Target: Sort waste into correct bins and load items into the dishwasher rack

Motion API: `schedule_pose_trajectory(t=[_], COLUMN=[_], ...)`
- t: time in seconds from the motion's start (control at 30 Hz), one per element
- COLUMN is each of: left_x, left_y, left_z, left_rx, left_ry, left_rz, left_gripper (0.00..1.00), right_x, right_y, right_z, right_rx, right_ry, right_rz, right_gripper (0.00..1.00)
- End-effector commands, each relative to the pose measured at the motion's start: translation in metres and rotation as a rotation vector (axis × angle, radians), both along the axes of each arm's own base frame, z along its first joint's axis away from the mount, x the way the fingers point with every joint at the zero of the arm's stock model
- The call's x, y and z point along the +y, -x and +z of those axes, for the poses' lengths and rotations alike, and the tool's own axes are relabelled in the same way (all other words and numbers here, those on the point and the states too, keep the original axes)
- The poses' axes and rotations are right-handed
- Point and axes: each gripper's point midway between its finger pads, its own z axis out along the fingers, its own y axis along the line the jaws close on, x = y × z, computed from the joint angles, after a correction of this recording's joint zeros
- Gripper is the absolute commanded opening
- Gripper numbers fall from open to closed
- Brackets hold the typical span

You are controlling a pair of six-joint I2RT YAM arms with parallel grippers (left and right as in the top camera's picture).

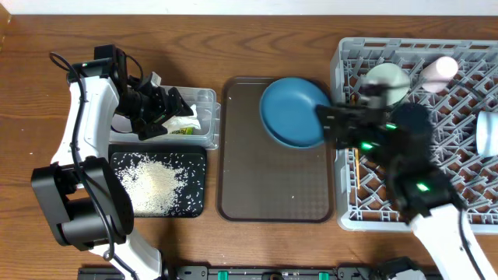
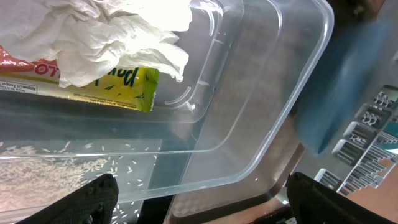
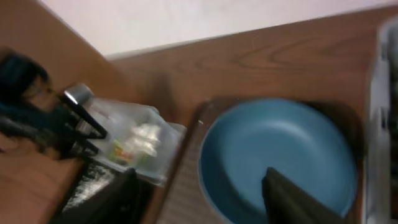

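The dishwasher rack (image 1: 467,194) stands just right of the brown serving tray (image 1: 272,187), already carrying a few small dishes. The blue plate-bowl (image 1: 289,113) lies flat on that tray's far right corner, its rim near the rack. The right gripper (image 1: 325,124), by far the nearer arm, is moving fast, well above the plate's rack-side rim, jaws spread and holding nothing. Being round, the plate offers no long axis, only the rim. Left of the tray, the left gripper (image 1: 159,105) hangs wide open over the clear tub (image 1: 208,117), which holds the tissue (image 2: 112,37) and wrapper (image 2: 124,87).
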Motion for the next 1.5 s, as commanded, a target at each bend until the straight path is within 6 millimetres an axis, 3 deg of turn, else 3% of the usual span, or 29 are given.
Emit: schedule_pose_trajectory(t=[0.0, 0.17, 0.37, 0.57, 0.87, 1.03, 1.23, 1.33, 1.37, 1.47], left_x=[0.003, 0.003, 0.003, 0.003, 0.003, 0.003, 0.003, 0.003, 0.003, 0.003], left_y=[-0.002, -0.002, -0.002, -0.002, -0.002, -0.002, -0.002, -0.002, -0.002, -0.002], left_z=[0.008, 0.008, 0.008, 0.008, 0.008, 0.008, 0.008, 0.008, 0.008, 0.008], left_rx=[-0.013, -0.013, -0.013, -0.013, -0.013, -0.013, -0.013, -0.013, -0.013, -0.013], left_ry=[-0.015, -0.015, -0.015, -0.015, -0.015, -0.015, -0.015, -0.015, -0.015, -0.015], left_rz=[0.014, 0.014, 0.014, 0.014, 0.014, 0.014, 0.014, 0.014, 0.014, 0.014], left_gripper=[0.89, 0.9, 0.89, 0.9, 0.89, 0.89, 0.89, 0.89, 0.9, 0.89], right_x=[0.007, 0.049, 0.072, 0.107, 0.126, 0.115, 0.105, 0.106, 0.107, 0.11], right_y=[-0.023, -0.037, -0.042, -0.026, -0.001, 0.006, 0.009, 0.009, 0.008, 0.004], right_z=[-0.016, -0.06, -0.124, -0.17, -0.204, -0.219, -0.226, -0.225, -0.224, -0.214], right_rx=[-0.081, -0.068, 0.034, 0.095, 0.149, 0.199, 0.233, 0.227, 0.223, 0.192], right_ry=[0.283, 0.407, 0.458, 0.447, 0.505, 0.565, 0.611, 0.605, 0.603, 0.586], right_rz=[-0.059, 0.035, 0.11, 0.306, 0.403, 0.396, 0.377, 0.378, 0.377, 0.37], right_gripper=[0.73, 0.86, 0.87, 0.82, 0.82, 0.78, 0.43, 0.2, 0.05, 0.01])
